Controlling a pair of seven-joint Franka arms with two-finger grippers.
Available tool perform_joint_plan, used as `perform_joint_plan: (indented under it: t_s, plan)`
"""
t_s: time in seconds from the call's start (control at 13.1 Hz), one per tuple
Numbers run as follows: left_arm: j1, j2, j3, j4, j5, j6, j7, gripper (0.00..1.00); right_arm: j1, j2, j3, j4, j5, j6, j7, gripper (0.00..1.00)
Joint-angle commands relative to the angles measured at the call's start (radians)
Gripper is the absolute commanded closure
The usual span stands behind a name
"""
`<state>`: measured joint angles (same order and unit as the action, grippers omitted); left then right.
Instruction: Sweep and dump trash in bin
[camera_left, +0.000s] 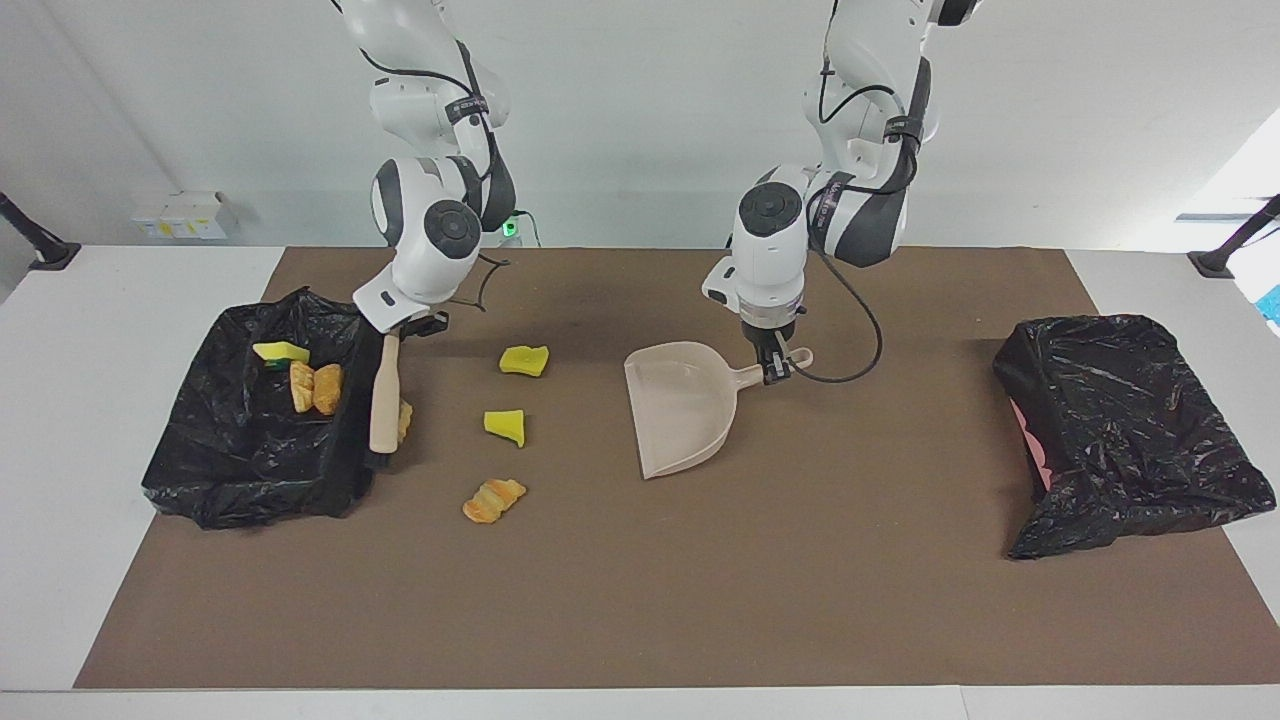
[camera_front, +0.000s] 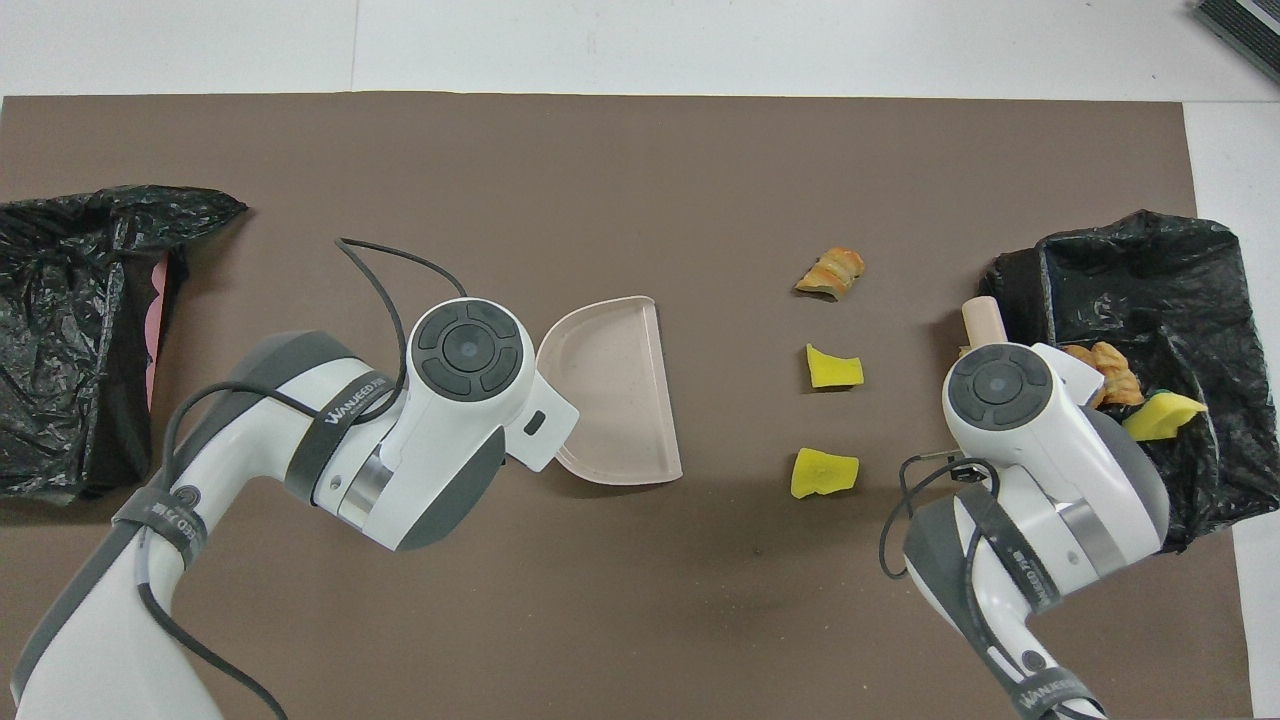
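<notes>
**3 scraps on the mat, 3 in the bin**

3 pieces of trash lay loose on the brown mat covering the bench: a yellow sponge chunk, a second yellow chunk farther from the robots, and a croissant-like bread piece farthest of the 3. Another pale scrap sat against the brush, partly hidden by it. 3 more pieces rested inside the black-lined bin at the right arm's end of the bench: a yellow-green sponge and 2 bread pieces side by side.

The right end effector was pinched on the top of the brush handle, with the brush slanting well off upright, its head down at the mat just beside the bin wall. The left end effector was pinched on the handle of the beige dustpan, which sat low over the middle of the mat with its open mouth turned toward the scraps, well apart from them. From overhead the pan stood apart from the nearest chunk.

A second black bag lay at the left arm's end of the bench.
</notes>
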<state>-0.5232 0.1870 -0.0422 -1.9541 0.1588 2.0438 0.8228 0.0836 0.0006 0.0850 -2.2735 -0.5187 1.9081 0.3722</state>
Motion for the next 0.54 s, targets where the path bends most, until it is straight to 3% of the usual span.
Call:
perform_joint_plan:
  t_s: [0.0, 0.46]
  plan:
    - [-0.015, -0.034, 0.01, -0.048, 0.019, 0.024, -0.062, 1.0, -0.013, 0.012, 0.016, 0.012, 0.014, 0.009, -0.019, 1.0]
    - [-0.018, -0.047, 0.009, -0.072, 0.019, 0.026, -0.085, 1.0, 0.093, 0.018, 0.021, 0.039, 0.408, -0.001, -0.079, 1.0]
